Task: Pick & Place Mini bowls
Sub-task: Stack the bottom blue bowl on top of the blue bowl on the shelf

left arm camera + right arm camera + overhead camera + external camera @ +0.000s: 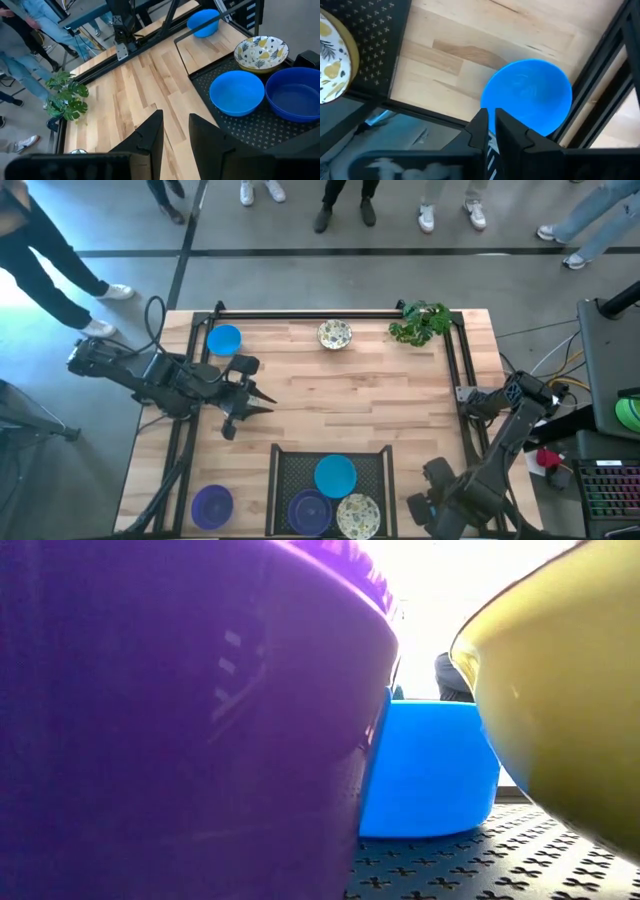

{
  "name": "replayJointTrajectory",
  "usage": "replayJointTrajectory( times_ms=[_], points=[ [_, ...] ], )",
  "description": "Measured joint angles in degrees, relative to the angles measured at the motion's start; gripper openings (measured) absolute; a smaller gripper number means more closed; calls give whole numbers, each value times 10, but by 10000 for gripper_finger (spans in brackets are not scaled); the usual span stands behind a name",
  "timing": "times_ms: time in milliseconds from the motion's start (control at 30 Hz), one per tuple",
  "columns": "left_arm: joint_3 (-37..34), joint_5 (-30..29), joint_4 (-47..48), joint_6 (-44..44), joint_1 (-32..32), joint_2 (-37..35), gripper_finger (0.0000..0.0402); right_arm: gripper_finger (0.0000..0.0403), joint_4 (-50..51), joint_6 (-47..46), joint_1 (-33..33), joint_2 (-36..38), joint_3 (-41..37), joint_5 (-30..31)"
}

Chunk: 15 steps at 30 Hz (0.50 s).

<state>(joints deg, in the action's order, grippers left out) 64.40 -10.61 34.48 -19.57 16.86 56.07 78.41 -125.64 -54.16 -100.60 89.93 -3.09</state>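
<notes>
Right wrist view: my right claw (491,117) showed over the near rim of a corner blue bowl (532,92), on wood beside the table frame.
Right grip: nearly shut; couldn't tell, pinching or not.
Left claw (262,406): partly open, empty, above bare table (330,395) left of centre.
Mesh tray (290,465): held tray blue bowl (335,475), tray purple bowl (308,510), tray speckled bowl (358,515).
Loose bowls: purple bowl (212,505) near-left corner, far blue bowl (224,339) far-left, far speckled bowl (335,334) at far edge.
Plant (420,323): far-right corner.
</notes>
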Motion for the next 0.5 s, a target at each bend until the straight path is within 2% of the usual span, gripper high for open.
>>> replayJointTrajectory(
  times_ms=[200, 500],
  points=[
    [0, 0, 0, 0, 0, 0, 96, 80, -39, -8, -3, 0, -23, 0],
    [0, 0, 1, -1, 0, 0, 96, 126, -189, -25, -14, 0, -118, -1]
  ],
)
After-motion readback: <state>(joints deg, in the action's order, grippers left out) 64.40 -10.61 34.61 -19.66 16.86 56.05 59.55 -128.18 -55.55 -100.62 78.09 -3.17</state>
